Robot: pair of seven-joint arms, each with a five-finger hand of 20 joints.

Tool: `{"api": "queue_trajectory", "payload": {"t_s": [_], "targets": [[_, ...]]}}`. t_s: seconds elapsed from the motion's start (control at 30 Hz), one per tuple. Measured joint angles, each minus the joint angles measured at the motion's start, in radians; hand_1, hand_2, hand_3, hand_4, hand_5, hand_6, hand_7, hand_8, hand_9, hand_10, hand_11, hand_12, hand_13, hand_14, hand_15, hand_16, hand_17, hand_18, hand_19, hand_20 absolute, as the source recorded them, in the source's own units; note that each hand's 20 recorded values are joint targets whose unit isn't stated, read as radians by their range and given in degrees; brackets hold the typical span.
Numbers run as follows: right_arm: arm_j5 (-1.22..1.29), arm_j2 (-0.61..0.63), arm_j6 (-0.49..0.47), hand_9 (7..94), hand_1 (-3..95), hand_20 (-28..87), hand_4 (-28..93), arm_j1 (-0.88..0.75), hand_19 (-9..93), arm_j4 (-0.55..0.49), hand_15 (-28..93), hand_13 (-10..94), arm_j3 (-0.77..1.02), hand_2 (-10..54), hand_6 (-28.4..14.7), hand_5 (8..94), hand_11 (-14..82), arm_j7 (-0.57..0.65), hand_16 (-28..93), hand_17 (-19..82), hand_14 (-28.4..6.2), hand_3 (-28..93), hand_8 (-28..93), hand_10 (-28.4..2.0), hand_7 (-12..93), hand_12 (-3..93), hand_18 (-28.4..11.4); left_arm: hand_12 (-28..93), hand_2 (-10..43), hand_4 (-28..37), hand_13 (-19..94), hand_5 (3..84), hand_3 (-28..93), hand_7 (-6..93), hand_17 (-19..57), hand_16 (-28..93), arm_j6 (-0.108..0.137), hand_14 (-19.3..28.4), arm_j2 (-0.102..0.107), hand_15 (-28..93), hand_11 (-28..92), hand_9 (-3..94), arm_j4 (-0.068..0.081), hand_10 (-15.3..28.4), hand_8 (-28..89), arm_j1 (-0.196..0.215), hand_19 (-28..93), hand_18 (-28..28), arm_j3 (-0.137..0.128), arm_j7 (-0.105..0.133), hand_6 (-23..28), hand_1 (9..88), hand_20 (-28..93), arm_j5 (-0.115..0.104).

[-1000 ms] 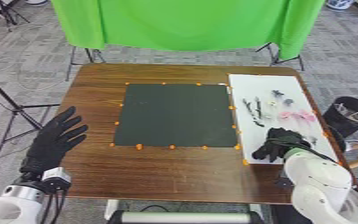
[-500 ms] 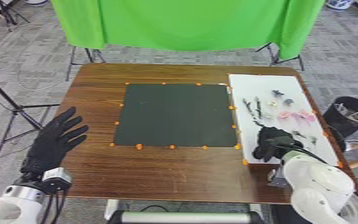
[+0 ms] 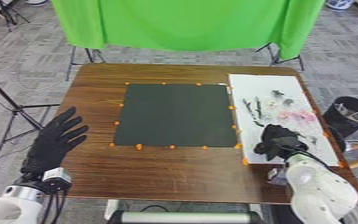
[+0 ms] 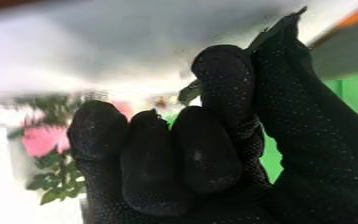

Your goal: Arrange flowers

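Item, one right robot hand point(image 3: 282, 139), held over the white board point(image 3: 248, 84) on the counter point(image 3: 171, 175): fingers curled, thumb pressed to the forefinger, a green sprig point(image 4: 189, 93) apparently grasped there; its long axis cannot be told. Directions are given by the head view, twelve at the far edge. Item, dark mat point(image 3: 175, 115), found toward ten o'clock from that hand; there, it is judged, the sprig is to be carried. Item, dark stems point(image 3: 259, 111), laid at eleven, running roughly twelve to six; pink flowers point(image 3: 298, 116), at one. Item, left robot hand point(image 3: 51, 145), straight-fingered, placed beyond the mat, farther from the stock.
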Motion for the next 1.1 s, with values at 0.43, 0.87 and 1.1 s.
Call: {"api": "queue_trajectory", "payload": {"t_s": [0.43, 0.87, 1.1], "targets": [[-0.002, 0.009, 0.028, 82.6, 32.8, 57, -9, 0.092, 93, -0.012, 93, 74, -0.035, -9.5, -1.5, 78.3, 77.7, -0.001, 42, 42, -12.3, 92, 28, -10.1, 57, 54.8, -24.3, 16, -5.5, -23.8, 21, 26.6, 68, 20.8, -9.5, 0, 0.004, 16.2, 0.000, 30, 19, 24.0, -0.003, 11.8, -11, 0.010, 43, 22.8, -0.007, 0.001, 2.6, 26.1, 8, -0.001], [-0.027, -0.132, 0.017, 83.3, 32.5, 58, -8, 0.419, 93, 0.128, 93, 75, -0.342, -9.5, -0.9, 79.2, 77.4, -0.027, 41, 44, -11.9, 92, 29, -9.7, 56, 54.7, -24.2, 16, -5.4, -23.7, 21, 26.6, 68, 20.8, -9.5, 0, 0.008, 16.3, 0.003, 30, 19, 24.0, -0.011, 11.8, -11, 0.019, 43, 22.8, -0.029, -0.004, 2.6, 26.1, 8, 0.001], [-0.062, -0.278, 0.010, 83.7, 32.3, 58, -8, 0.561, 93, 0.244, 93, 75, -0.478, -9.5, -0.6, 79.6, 77.1, -0.012, 41, 45, -11.9, 92, 29, -9.4, 55, 54.8, -24.0, 16, -5.5, -23.7, 21, 26.6, 68, 20.7, -9.5, 0, 0.018, 16.2, 0.013, 30, 19, 24.0, -0.018, 11.8, -11, 0.030, 43, 22.8, -0.037, -0.002, 2.6, 26.0, 8, 0.001]]}}
